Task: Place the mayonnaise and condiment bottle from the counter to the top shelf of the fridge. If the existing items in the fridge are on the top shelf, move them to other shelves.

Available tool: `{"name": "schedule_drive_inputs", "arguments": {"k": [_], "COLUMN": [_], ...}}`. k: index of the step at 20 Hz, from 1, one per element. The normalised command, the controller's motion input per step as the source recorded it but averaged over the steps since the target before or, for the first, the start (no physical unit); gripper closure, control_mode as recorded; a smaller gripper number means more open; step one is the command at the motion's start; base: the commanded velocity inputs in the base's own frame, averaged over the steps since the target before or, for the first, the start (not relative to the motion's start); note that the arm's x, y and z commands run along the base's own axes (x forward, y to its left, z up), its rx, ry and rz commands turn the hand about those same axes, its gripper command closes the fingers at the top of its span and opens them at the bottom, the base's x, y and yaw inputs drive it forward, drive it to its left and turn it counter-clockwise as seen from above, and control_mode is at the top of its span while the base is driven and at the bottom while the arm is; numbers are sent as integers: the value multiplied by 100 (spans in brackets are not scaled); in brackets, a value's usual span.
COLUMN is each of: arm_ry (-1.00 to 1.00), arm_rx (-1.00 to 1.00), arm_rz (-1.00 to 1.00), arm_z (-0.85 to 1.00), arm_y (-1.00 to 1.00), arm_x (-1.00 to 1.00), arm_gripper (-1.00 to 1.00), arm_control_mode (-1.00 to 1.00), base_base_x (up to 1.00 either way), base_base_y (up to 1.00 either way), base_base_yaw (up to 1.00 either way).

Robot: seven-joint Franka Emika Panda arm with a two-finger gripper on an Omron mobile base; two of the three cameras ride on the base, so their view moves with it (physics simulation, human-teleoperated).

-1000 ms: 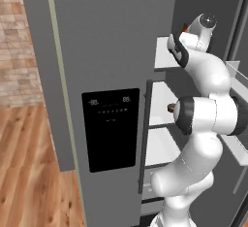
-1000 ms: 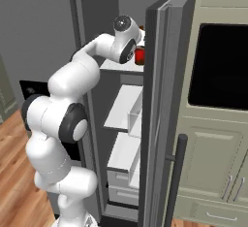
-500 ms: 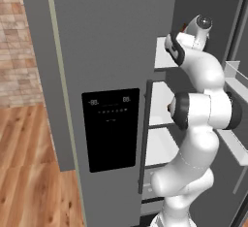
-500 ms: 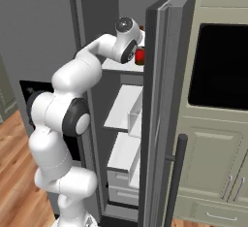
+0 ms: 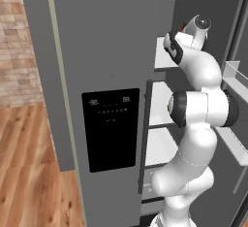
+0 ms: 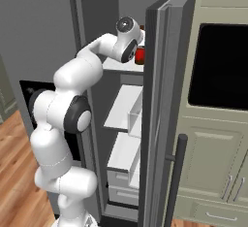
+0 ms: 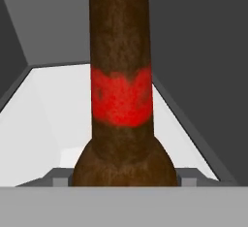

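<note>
Claw state unclear, close against red bottle point(image 7: 122, 100) on top shelf point(image 7: 48, 114).

I see the bottle point(image 7: 122, 100) upright on the fridge's point(image 5: 111, 51) top shelf point(image 6: 122, 66) (door point(image 6: 162, 105) open at right), directly before my hand, with 2 other shelves point(image 6: 123, 107) below.

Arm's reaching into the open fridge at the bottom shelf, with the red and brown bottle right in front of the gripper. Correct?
Not quite: it is the top shelf, not the bottom. The right base view shows the arm reaching in there, and the hand view shows the red and brown bottle right in front of the gripper.
</note>
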Motion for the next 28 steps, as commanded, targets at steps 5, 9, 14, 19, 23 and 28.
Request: {"name": "schedule_drive_inputs", "arguments": {"k": [5, 9, 14, 19, 23, 28], "arm_ry": [0, -20, -20, 1, 10, 7], "arm_rx": [0, -1, -1, 2, 8, 13], "arm_rz": [0, 0, 1, 0, 0, 5], "arm_z": [0, 11, 57, 34, 5, -39], "arm_y": [0, 3, 18, 19, 28, 27], "arm_x": [-1, -54, -96, -100, -100, -100], "arm_gripper": [100, 100, 100, 100, 100, 100], "arm_control_mode": [-100, -100, -100, -100, -100, -100], "base_base_x": [0, 0, 0, 0, 0, 0], "base_base_y": [0, 0, 0, 0, 0, 0], "base_base_yaw": [0, 0, 0, 0, 0, 0]}}
